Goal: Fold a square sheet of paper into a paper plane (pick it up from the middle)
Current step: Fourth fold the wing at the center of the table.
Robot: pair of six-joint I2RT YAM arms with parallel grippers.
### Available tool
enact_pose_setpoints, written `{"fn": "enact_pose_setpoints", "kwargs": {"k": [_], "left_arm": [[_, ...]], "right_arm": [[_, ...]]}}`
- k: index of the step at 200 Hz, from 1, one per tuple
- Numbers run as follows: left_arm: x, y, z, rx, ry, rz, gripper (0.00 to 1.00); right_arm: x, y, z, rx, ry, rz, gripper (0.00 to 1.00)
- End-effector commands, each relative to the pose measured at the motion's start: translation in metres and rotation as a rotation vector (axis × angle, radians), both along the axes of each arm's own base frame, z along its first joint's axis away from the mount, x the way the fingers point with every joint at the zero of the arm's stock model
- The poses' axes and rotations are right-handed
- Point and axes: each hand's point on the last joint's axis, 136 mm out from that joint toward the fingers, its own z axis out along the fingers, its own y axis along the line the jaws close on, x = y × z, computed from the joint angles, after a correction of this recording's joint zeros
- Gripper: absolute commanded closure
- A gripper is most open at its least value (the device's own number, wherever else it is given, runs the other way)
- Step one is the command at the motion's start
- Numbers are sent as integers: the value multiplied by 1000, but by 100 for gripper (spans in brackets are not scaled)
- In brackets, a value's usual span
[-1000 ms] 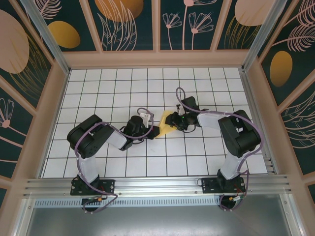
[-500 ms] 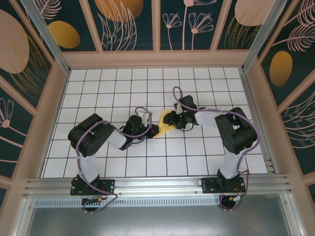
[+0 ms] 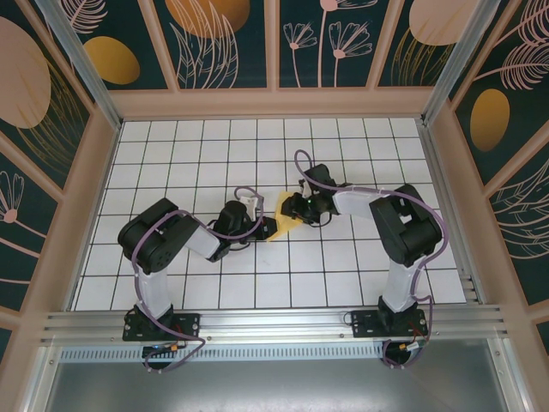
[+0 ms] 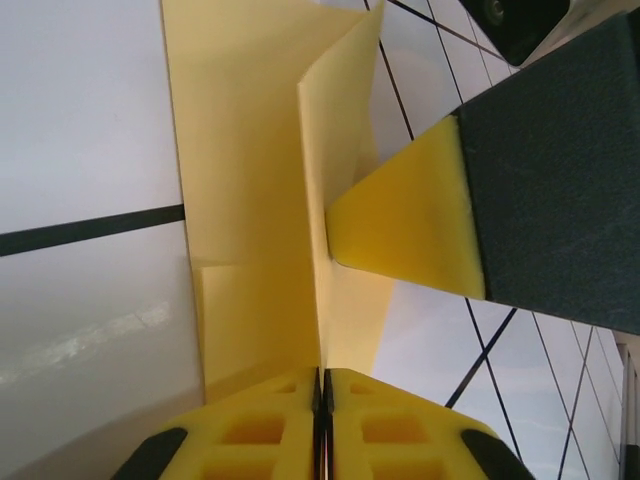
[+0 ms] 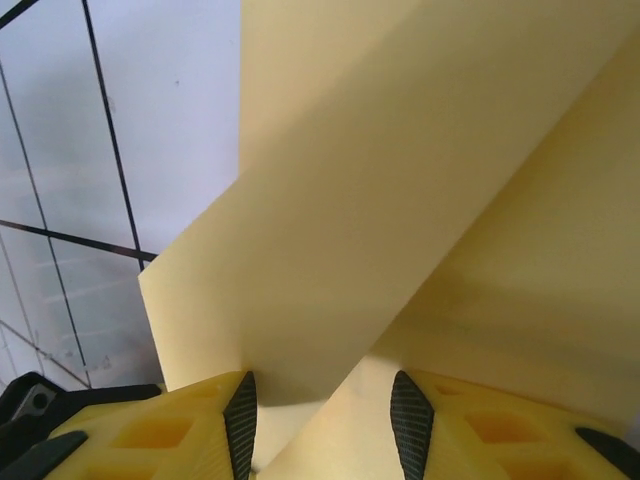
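The square sheet of paper (image 3: pixel 284 220), pale yellow and folded into a small angled shape, sits mid-table between both grippers. My left gripper (image 3: pixel 263 226) comes at it from the left. In the left wrist view its jaws (image 4: pixel 322 376) are pressed together on an upright fold of the paper (image 4: pixel 250 200). My right gripper (image 3: pixel 298 209) meets the paper from the right. In the right wrist view its jaws (image 5: pixel 320 400) stand apart with a raised flap of the paper (image 5: pixel 400 180) between them. One yellow pad of the right gripper's fingers (image 4: pixel 410 220) touches the upright fold.
The white gridded table (image 3: pixel 197 154) is boxed in by wooden walls (image 3: pixel 99 163) on the left, back and right. An aluminium rail (image 3: pixel 274 322) runs along the near edge by the arm bases.
My right gripper has moved left, further over the paper, which now looks narrower from above. The left gripper has stayed in place on the paper's left edge.
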Motion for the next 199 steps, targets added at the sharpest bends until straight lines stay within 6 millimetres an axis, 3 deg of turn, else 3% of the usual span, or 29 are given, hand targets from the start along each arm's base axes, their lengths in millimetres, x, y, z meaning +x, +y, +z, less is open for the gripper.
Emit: {"fn": "enact_pose_setpoints", "kwargs": {"k": [1,46,124,199], "left_arm": [[1,6,9,5,6,10,78],[5,29,16,24,22,87,71],[-8,6,44,-122,-12,-48,78],[-17,-8,25,-58,40,-110,80]], "right_arm": [[-16,-34,-49,-225,98,-49,54],[-17,-47,-61,-319,152,-91,51],[-25,-48,-72,-399,207,-113,47],[-30,-47,-83,-422,255,-125,46]]}}
